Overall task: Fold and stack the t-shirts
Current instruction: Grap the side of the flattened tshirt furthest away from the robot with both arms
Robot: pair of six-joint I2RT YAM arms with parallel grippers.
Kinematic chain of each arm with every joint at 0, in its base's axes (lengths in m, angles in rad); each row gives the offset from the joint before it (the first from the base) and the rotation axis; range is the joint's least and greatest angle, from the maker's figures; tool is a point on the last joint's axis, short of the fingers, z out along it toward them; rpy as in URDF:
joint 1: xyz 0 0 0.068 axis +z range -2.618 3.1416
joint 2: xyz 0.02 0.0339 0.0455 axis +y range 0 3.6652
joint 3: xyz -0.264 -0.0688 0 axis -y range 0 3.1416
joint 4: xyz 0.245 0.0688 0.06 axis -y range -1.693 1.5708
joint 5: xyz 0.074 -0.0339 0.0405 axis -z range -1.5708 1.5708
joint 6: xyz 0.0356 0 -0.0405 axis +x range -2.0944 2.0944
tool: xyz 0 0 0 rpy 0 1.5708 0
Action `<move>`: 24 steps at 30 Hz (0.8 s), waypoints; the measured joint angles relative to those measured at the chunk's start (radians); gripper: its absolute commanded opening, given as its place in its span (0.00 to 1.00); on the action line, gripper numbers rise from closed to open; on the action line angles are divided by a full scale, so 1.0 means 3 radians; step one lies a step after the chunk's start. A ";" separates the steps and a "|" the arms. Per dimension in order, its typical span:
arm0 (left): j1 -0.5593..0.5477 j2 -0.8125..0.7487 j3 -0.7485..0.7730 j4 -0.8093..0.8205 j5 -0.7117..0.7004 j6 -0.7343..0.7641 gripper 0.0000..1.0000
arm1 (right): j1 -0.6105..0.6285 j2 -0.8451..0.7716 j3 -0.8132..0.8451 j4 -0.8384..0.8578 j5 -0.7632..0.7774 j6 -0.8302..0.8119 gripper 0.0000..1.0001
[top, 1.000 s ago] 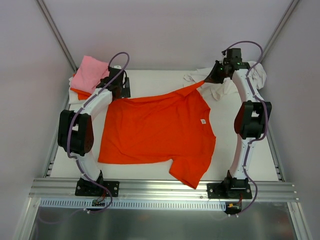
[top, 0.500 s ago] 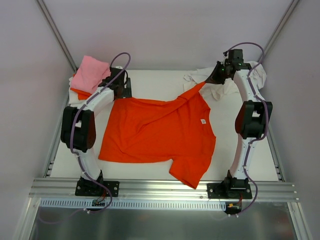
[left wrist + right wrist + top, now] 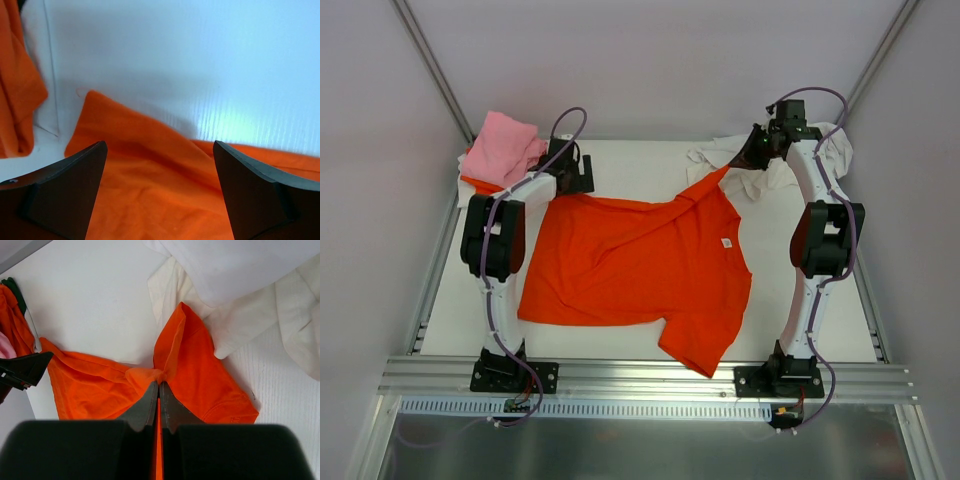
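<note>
A bright orange t-shirt lies spread across the table with a small white label showing. My right gripper is shut on a bunched fold of that shirt at its far right corner and holds it raised. My left gripper stands open just above the shirt's far left corner, with nothing between its fingers. From above, the left gripper and the right gripper sit at the shirt's two far corners. A pink t-shirt rests on a folded orange one at the back left.
Crumpled white t-shirts are heaped at the back right, right behind my right gripper, and fill the top right of the right wrist view. Grey walls close in the white table on three sides. A metal rail runs along the near edge.
My left arm has swung its elbow toward the back and its gripper has shifted slightly right along the shirt's far edge. The right gripper kept holding its corner in place.
</note>
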State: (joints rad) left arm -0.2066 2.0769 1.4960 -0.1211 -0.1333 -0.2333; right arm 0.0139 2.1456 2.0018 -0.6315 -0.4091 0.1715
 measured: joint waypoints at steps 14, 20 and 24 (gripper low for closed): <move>0.0103 0.0239 0.0849 -0.0156 0.0011 0.0239 0.89 | 0.0000 0.0000 -0.0001 0.0001 -0.0003 0.0014 0.00; 0.0359 0.0379 0.1022 -0.0474 0.0290 0.0214 0.87 | 0.0000 0.0000 -0.0001 -0.0001 -0.0001 0.0013 0.00; 0.0689 0.0379 0.0980 -0.0581 0.0764 0.0121 0.86 | -0.0001 0.0000 -0.0001 -0.0001 -0.0001 0.0011 0.00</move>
State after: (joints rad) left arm 0.0002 2.1906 1.7901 -0.2955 0.0959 -0.1970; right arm 0.0135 2.1456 2.0014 -0.6319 -0.4095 0.1749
